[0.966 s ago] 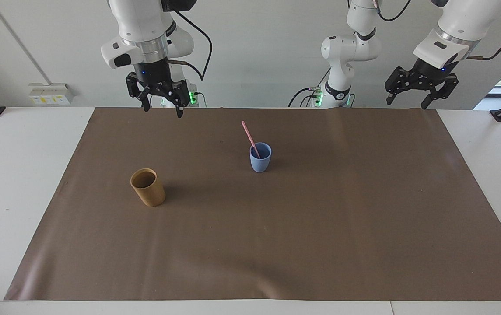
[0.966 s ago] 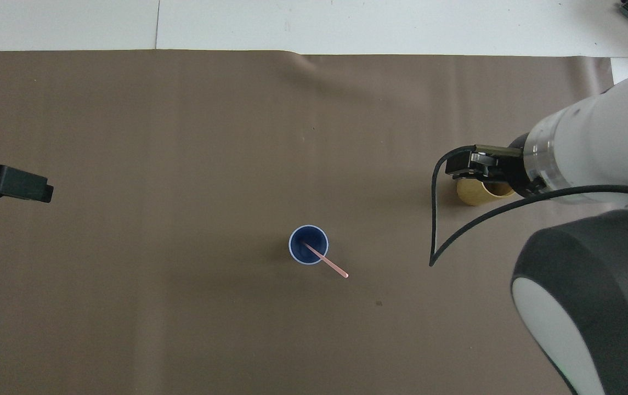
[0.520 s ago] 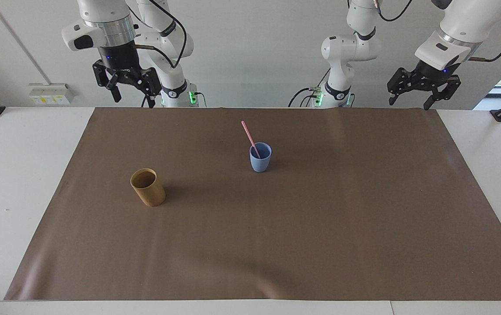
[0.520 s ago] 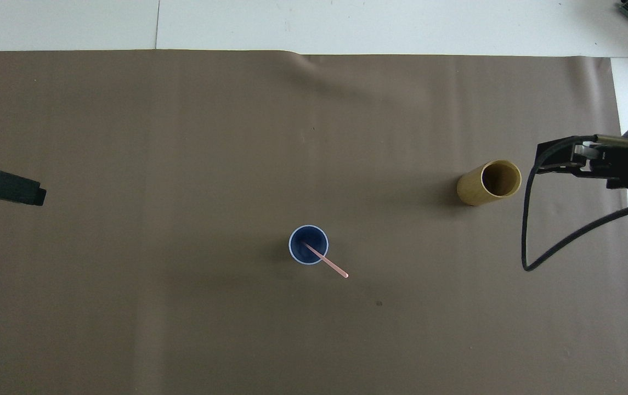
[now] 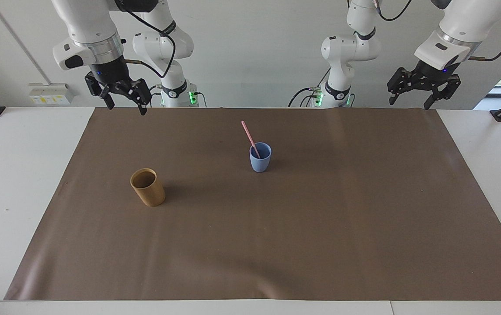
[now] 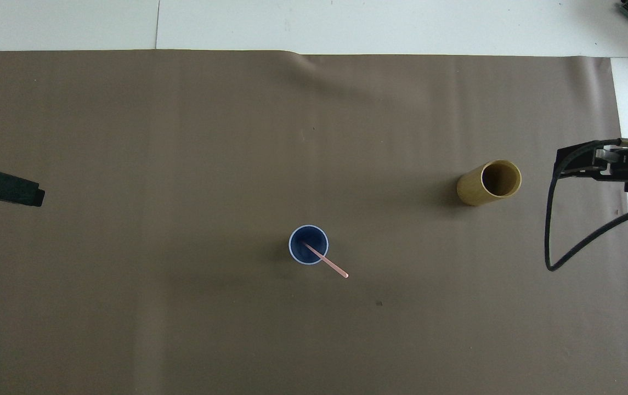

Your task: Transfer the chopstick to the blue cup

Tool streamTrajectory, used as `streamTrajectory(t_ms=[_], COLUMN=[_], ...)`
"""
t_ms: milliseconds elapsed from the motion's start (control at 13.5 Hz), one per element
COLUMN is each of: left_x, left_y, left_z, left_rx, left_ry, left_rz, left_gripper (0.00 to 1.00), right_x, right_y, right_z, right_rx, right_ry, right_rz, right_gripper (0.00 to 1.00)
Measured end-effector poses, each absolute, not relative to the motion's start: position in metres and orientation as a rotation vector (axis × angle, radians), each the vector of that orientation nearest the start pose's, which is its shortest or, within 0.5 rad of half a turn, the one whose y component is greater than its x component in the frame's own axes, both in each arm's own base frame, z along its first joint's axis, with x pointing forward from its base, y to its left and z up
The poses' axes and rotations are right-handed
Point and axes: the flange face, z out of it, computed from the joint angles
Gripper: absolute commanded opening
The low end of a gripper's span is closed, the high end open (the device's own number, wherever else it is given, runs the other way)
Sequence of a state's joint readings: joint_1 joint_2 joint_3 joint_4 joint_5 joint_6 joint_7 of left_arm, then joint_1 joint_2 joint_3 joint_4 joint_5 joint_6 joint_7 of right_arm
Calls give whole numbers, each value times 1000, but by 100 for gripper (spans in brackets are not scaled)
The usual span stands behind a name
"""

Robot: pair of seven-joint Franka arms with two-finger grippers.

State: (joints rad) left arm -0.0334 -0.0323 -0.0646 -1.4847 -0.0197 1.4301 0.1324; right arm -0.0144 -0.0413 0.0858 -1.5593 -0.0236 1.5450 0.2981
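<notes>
Since a second ago, we see the right gripper (image 5: 125,104) withdrawn from near the mustard cup to the mat's edge at the right arm's end, fingers spread and empty. The left gripper (image 5: 409,102) hangs unmoved, fingers apart, over the mat (image 5: 320,245) edge. The chopstick (image 5: 249,138) stands tilted inside the blue cup (image 5: 260,158). The mustard cup (image 5: 148,187) sits well apart. No writing is legible.

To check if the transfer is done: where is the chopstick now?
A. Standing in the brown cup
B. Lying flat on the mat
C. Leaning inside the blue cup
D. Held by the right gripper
C: the chopstick leans in the blue cup, its lower end inside and its upper end tilted out over the rim.
</notes>
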Motion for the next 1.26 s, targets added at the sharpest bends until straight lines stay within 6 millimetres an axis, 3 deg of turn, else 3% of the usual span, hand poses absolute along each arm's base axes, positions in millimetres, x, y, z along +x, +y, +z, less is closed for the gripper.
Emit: streamTrajectory(t_ms=[446,966,1264], left_x=[526,525,525], left_y=[-55,-55,-55], left_z=[671,671,671], left_rx=[-3138,-3138,-3137], left_ry=[367,367,367], left_rz=[33,33,33], left_gripper=[100,100,100], right_x=[537,538,540], right_y=[21,-17,-12], right_z=[649,646,637], right_rx=[-3139,-3140,-3151], right_ry=[405,353,256], right_rz=[-23,-6,21], right_gripper=[100,100,100])
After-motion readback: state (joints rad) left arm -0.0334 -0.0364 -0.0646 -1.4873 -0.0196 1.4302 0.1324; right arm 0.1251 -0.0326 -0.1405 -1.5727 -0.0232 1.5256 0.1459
